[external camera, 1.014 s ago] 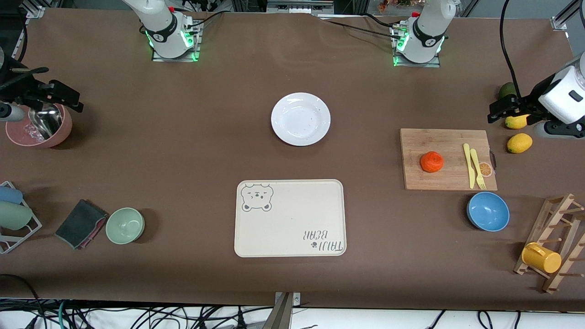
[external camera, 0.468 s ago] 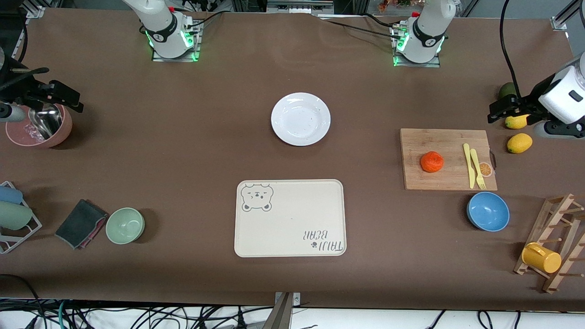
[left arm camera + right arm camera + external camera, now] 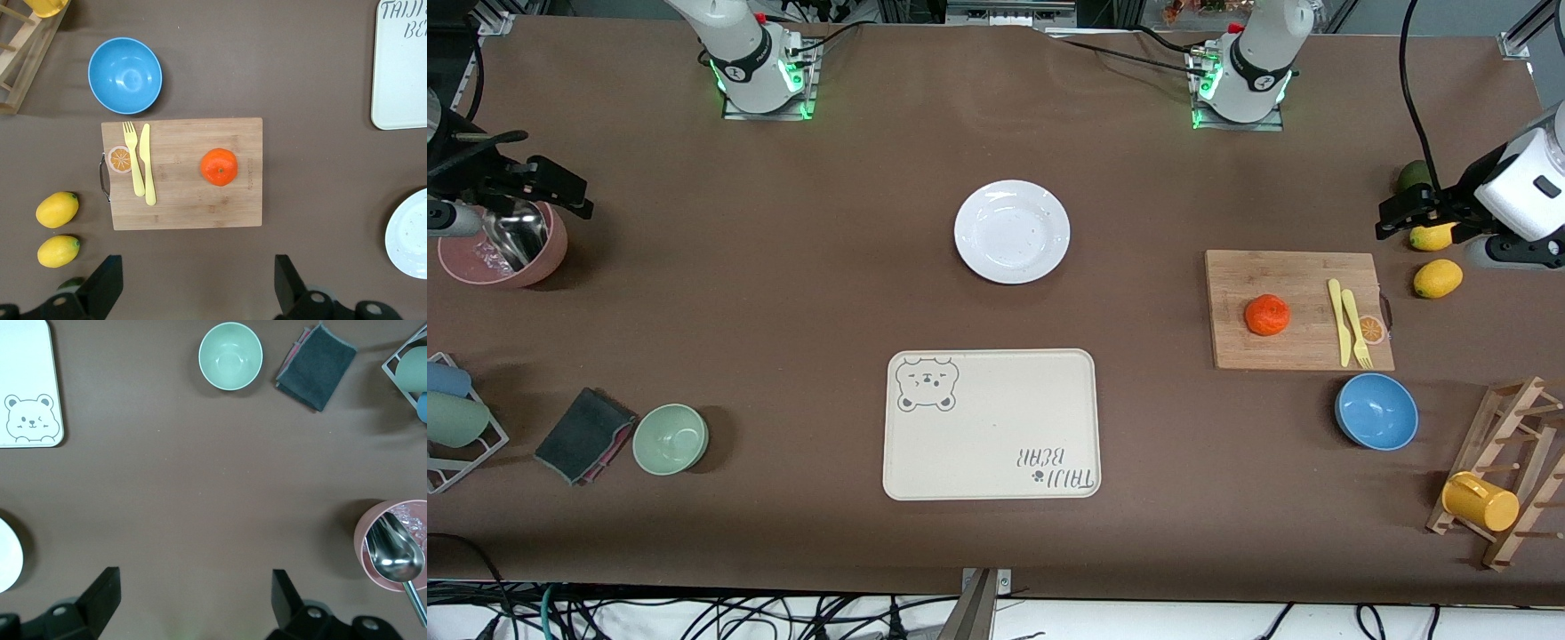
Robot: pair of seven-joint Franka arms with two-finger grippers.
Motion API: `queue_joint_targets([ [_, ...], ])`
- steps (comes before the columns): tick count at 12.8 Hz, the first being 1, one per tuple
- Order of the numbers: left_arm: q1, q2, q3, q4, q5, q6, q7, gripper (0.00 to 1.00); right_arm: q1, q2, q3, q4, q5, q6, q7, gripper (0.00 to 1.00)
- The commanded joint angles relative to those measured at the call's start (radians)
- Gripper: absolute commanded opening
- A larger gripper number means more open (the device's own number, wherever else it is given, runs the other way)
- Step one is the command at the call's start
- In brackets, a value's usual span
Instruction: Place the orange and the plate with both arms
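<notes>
Brown worktop (image 3: pixel 783 293), both my arms raised at its two ends, neither carrying anything.

Nearest the front camera: one wooden rack (image 3: pixel 1507 471) with one yellow cup (image 3: pixel 1480 502) at my left arm's end; one cream bear-print tray (image 3: pixel 991 424) at centre; one green bowl (image 3: pixel 671 438) with one dark folded cloth (image 3: pixel 583 435) beside it toward my right arm's end; one wire holder (image 3: pixel 458 427) at that edge, cups in it, count unclear.

Next row: one blue bowl (image 3: pixel 1376 411), just nearer the camera than one wooden cutting board (image 3: pixel 1298 309). On the board: one orange (image 3: pixel 1267 315), upright, apart from one yellow knife (image 3: pixel 1337 320) and one yellow fork (image 3: pixel 1355 327) lying side by side.

Farther: one white plate (image 3: pixel 1012 231), bare, alone at mid-worktop, well apart from orange and tray. Two lemons (image 3: pixel 1438 278) and one lime (image 3: pixel 1412 174) off the board toward my left arm's end. One pink bowl (image 3: pixel 503 244) with one metal spoon (image 3: pixel 511 236) in it at my right arm's end.

Left pincer (image 3: pixel 193 293): over the worktop by the lemons, fingers (image 3: pixel 103 283) spread wide, empty. Right pincer (image 3: pixel 190 603): over the worktop beside the pink bowl, fingers (image 3: pixel 100 593) spread wide, empty.
</notes>
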Motion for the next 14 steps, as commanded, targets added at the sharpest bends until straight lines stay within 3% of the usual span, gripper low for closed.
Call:
queue_joint_targets([
  [1, 0.004, -0.001, -0.001, 0.018, -0.004, -0.020, 0.018, 1.00, 0.001, 0.023, 0.008, 0.010, 0.001, 0.014, -0.010, 1.00],
  [14, 0.004, 0.005, -0.001, 0.017, 0.037, -0.018, 0.020, 1.00, 0.014, 0.023, 0.008, 0.015, 0.001, 0.042, 0.009, 1.00],
])
